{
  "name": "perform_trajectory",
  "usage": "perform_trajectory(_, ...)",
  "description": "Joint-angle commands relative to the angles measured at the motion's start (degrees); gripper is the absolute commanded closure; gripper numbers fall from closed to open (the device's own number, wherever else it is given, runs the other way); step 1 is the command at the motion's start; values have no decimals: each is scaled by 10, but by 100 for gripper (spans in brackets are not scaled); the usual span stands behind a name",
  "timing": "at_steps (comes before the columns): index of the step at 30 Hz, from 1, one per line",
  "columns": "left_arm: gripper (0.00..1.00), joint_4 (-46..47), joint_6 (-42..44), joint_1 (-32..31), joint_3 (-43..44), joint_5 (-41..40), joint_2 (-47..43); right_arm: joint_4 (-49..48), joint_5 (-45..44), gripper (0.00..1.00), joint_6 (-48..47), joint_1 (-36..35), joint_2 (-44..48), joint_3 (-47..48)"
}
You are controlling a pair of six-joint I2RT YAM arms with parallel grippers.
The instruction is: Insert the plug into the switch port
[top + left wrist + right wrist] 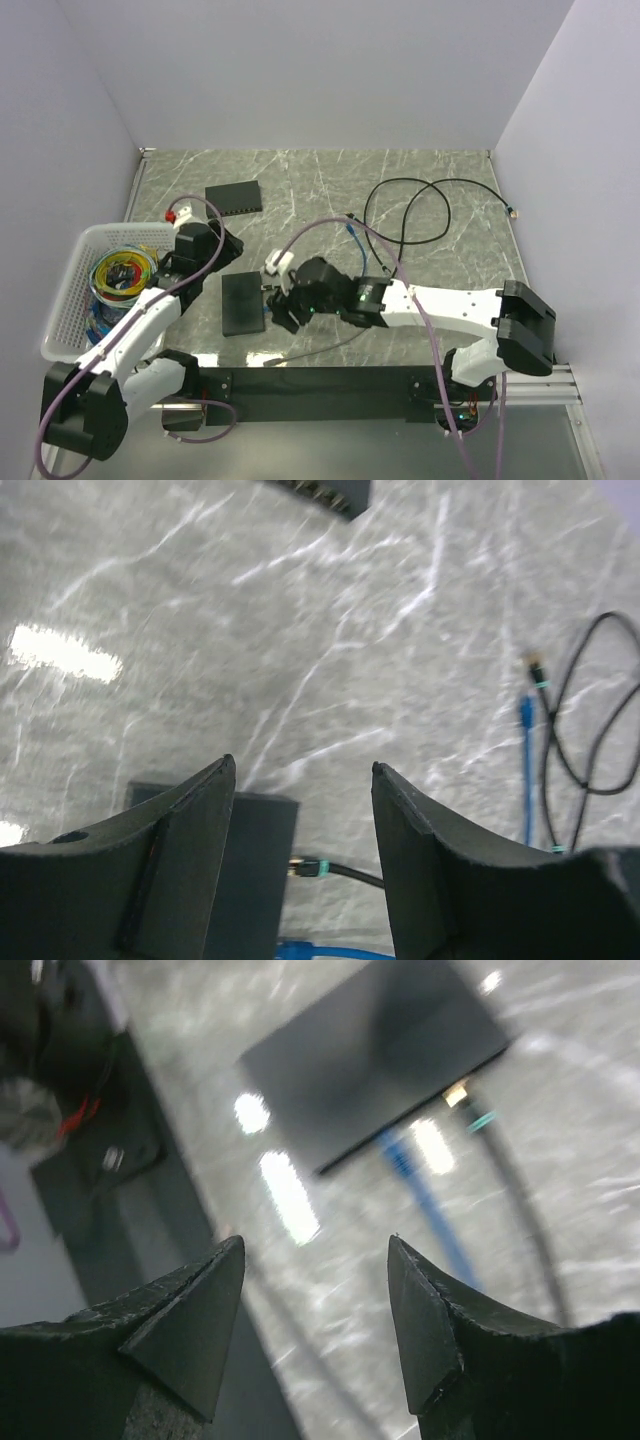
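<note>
A flat black switch (242, 303) lies near the front, left of centre. In the left wrist view a gold plug with a teal boot (311, 868) on a black cable touches the side of the switch (256, 870). The right wrist view shows the same plug (458, 1093) at the edge of the switch (375, 1055), with a blue cable (420, 1185) beside it. My left gripper (226, 246) is open and empty just behind the switch (302, 765). My right gripper (277, 298) is open and empty at the switch's right side (316, 1240).
A second black switch (234, 197) lies at the back left. A black cable loops (410, 208) at the back right, a loose blue plug (524, 712) near it. A white basket (70, 300) of coloured cables stands at the left edge.
</note>
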State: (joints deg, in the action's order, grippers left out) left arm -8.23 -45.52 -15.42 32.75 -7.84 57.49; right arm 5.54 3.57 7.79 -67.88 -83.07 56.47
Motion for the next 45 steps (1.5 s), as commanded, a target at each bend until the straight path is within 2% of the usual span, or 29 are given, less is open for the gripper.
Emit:
perform_trajectory(1, 37, -14, 8, 0, 28, -3, -30, 64, -35, 34, 23, -59, -1, -21)
perform_trajectory(4, 37, -37, 0, 0, 37, 6, -60, 83, -73, 34, 26, -110, -28, -22)
perform_trajectory(7, 37, -70, -4, 0, 50, 5, -99, 88, -102, 34, 33, -129, -66, -15)
perform_trajectory(16, 32, -172, 3, 1, 100, -25, -196, 90, -132, 36, 31, -147, -159, 31)
perform_trajectory(22, 31, -193, 5, 1, 84, -39, -224, 108, -156, 37, 17, -151, -202, 53)
perform_trajectory(24, 31, -193, 3, 1, 77, -38, -228, 108, -152, 41, 13, -151, -206, 54)
perform_trajectory(26, 31, -193, 3, 1, 73, -38, -230, 104, -145, 49, 13, -151, -206, 48)
perform_trajectory(34, 32, -188, 3, 1, 65, -29, -228, 73, -145, 98, 19, -151, -207, 13)
perform_trajectory(40, 33, -169, -1, 0, 52, 8, -230, 61, -197, 100, 22, -148, -139, 13)
perform_trajectory(45, 34, -123, -6, 0, 32, 73, -243, 52, -164, 100, 21, -113, -48, 12)
